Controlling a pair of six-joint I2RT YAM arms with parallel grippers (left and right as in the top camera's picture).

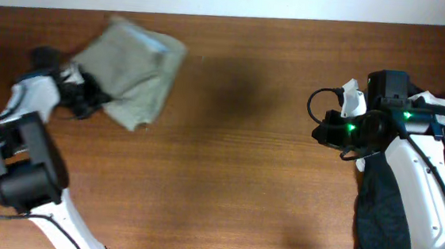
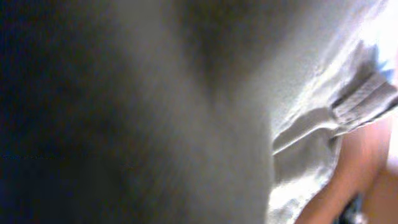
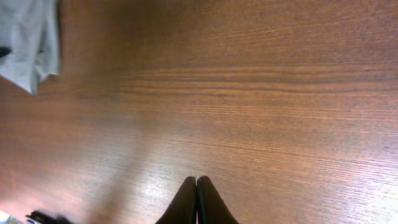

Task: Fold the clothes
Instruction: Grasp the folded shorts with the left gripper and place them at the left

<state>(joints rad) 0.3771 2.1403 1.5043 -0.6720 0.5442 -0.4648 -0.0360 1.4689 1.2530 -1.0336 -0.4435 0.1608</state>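
The left gripper (image 1: 88,98) was set against the near-left edge of the shorts (image 1: 135,70). Whether cloth was clamped could not be told, as its wrist view was filled with blurred fabric. The shorts were bunched at the far left of the table (image 1: 226,180), their length angled away from that gripper. The right gripper (image 3: 196,185), pinched together and empty, was well apart, so the left arm was judged the nearer.

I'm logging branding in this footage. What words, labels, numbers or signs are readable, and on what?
None. No text shows on the shorts, the table or the black garment. The left wrist view of the fabric is too blurred to read any label.
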